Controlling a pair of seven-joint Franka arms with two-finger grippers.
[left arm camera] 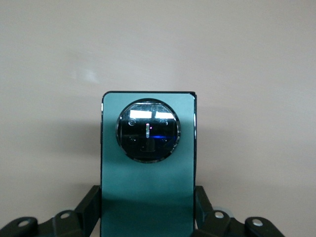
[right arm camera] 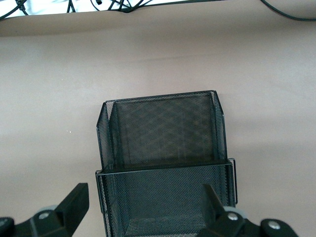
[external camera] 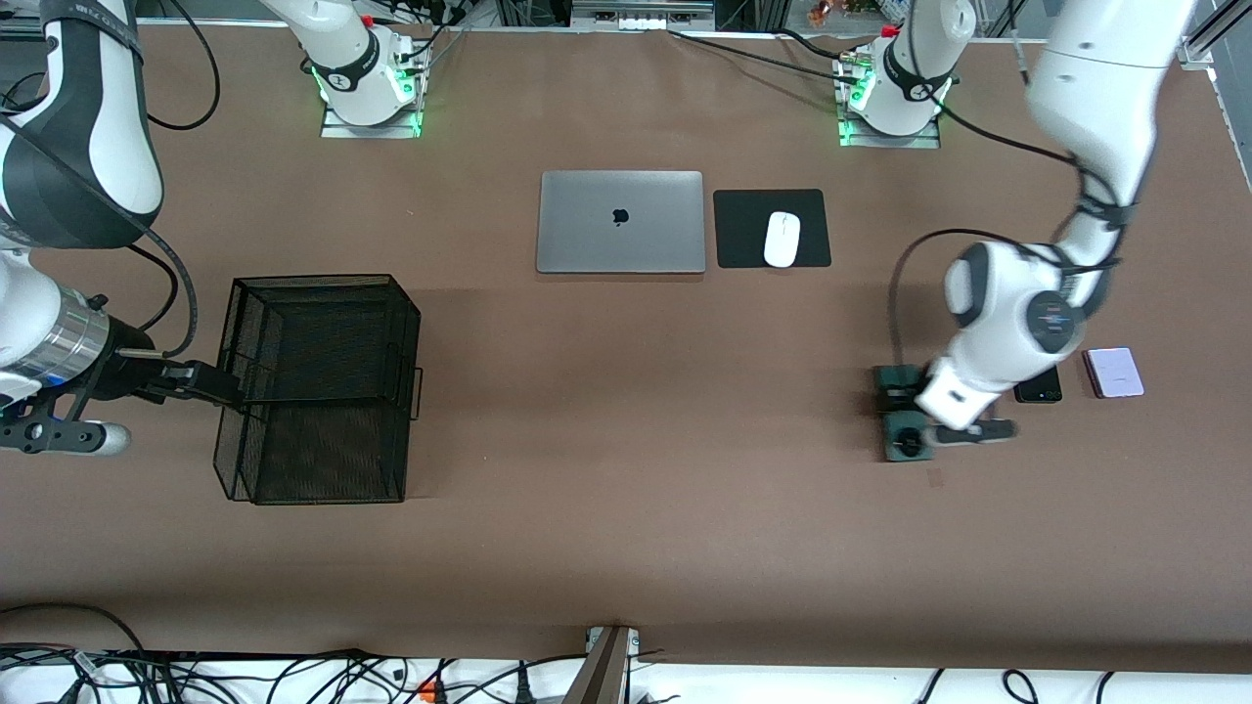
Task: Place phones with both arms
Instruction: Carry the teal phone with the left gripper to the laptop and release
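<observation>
Left gripper [left arm camera: 148, 217] clamped on the green phone [left arm camera: 147, 173], long axis running out from its fingers. Right gripper [right arm camera: 143, 207] spread wide at the mesh basket [external camera: 318, 386], waiting.

spread right gripper [right arm camera: 143, 212] over mesh basket [right arm camera: 163, 133]

The brown worktop [external camera: 626, 548] carries a grey laptop [external camera: 620, 222], a black mouse pad [external camera: 743, 230], a mesh basket [external camera: 318, 386] and 2 phones [external camera: 1115, 373].
</observation>
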